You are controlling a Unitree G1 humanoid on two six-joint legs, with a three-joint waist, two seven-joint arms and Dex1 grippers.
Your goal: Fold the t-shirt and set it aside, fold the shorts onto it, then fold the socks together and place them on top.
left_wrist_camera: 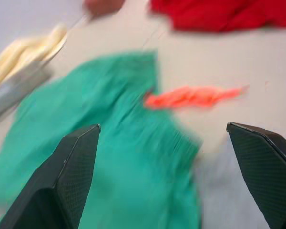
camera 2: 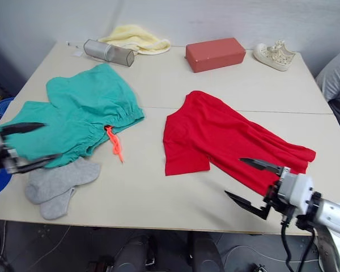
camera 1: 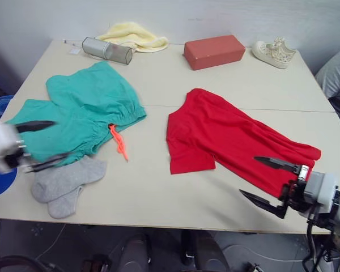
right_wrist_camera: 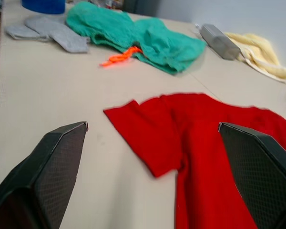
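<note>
The red t-shirt point(camera 1: 226, 139) lies folded in half lengthwise on the right half of the table, one sleeve toward the front. The teal shorts point(camera 1: 85, 113) lie spread at the left, orange drawstring point(camera 1: 119, 141) trailing toward the middle. Two grey socks point(camera 1: 65, 181) lie overlapped at the front left, just below the shorts. My left gripper point(camera 1: 42, 144) is open, hovering at the left table edge over the shorts' leg. Over the table's front right edge, my right gripper point(camera 1: 269, 181) is open beside the t-shirt's hem, holding nothing.
Along the back edge sit a pale yellow cloth point(camera 1: 136, 35), a metal mesh case point(camera 1: 106, 50), a red-brown block point(camera 1: 213, 51) and a white sneaker point(camera 1: 273, 52). A blue object point(camera 1: 0, 181) sits off the table's left side. Bare tabletop point(camera 1: 153, 187) lies between the garments.
</note>
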